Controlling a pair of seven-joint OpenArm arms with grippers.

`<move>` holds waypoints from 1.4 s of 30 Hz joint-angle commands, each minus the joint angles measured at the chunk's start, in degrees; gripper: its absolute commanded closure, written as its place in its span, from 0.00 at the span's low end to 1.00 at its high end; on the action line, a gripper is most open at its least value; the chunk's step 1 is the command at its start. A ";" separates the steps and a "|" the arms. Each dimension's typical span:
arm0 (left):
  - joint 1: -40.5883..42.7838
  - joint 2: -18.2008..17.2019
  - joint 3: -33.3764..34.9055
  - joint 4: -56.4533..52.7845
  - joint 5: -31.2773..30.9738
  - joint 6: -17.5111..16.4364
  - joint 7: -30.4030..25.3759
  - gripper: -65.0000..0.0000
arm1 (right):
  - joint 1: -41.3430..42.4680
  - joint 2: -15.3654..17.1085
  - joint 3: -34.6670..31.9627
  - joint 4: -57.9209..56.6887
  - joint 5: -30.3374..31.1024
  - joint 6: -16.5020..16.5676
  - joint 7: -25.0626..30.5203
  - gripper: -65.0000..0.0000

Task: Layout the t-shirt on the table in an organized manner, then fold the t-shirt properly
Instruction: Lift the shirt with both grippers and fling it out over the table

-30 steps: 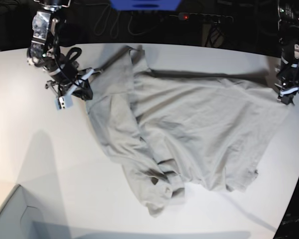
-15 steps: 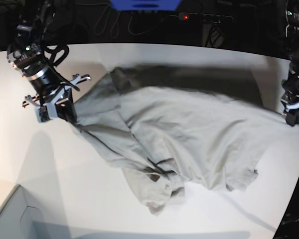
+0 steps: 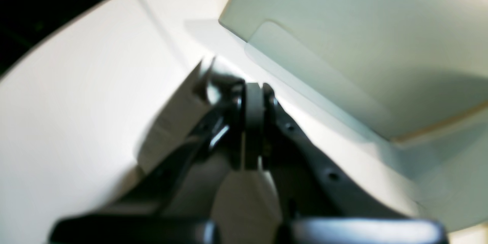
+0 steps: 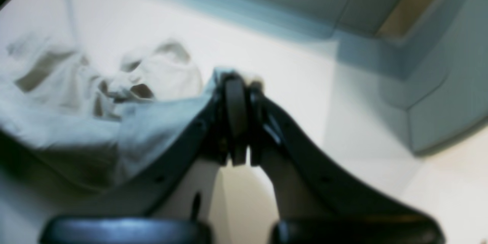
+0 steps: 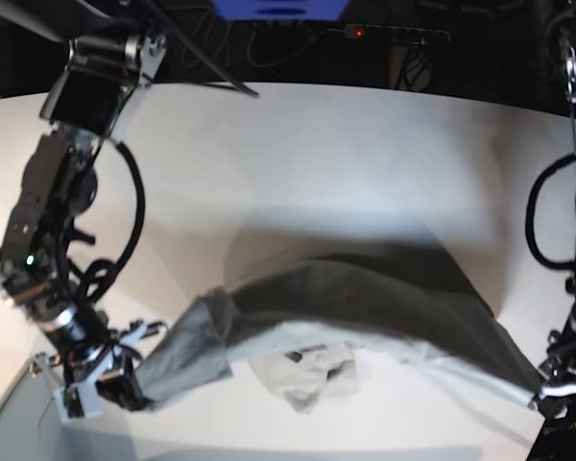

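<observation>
T-shirt [image 5: 365,307]: grey-beige, stretched along the table's [image 5: 317,144] near edge, middle sagging, bunched.
Right gripper [image 5: 101,389]: clamped on cloth, near-left corner.
Left gripper [image 5: 557,389]: pinching cloth, near-right edge.
Pale box [image 3: 362,45]: beside.

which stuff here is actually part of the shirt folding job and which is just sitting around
Part of the job:
- t-shirt, stretched between both hands
- table
- right hand, shut on one shirt end
- left hand, shut on the other end

Just lying about:
- pale box corner at the near edge
- blue object and cables behind the table
</observation>
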 commanded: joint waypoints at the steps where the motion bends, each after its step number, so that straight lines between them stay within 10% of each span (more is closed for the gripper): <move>1: -6.28 -1.40 1.91 -1.05 1.72 -0.23 -1.82 1.00 | 4.88 1.40 0.13 -1.02 0.30 0.38 0.89 1.00; 14: -49.71 3.88 22.74 -21.53 8.84 -0.23 -1.90 1.00 | 41.81 9.40 0.40 -19.65 0.30 0.38 0.89 1.00; 23: -53.90 5.72 22.74 -21.62 8.31 -0.05 -1.90 1.00 | 51.21 13.00 0.57 -19.39 0.47 0.38 0.63 1.00; 32: -39.60 5.20 22.39 -13.00 8.31 -0.05 -2.17 1.00 | 24.66 10.89 5.76 -7.26 0.91 0.38 1.16 1.00; 42: -4.08 5.63 5.16 -3.33 8.22 -0.05 -1.90 1.00 | -8.57 4.30 9.89 -2.60 8.03 0.38 10.56 1.00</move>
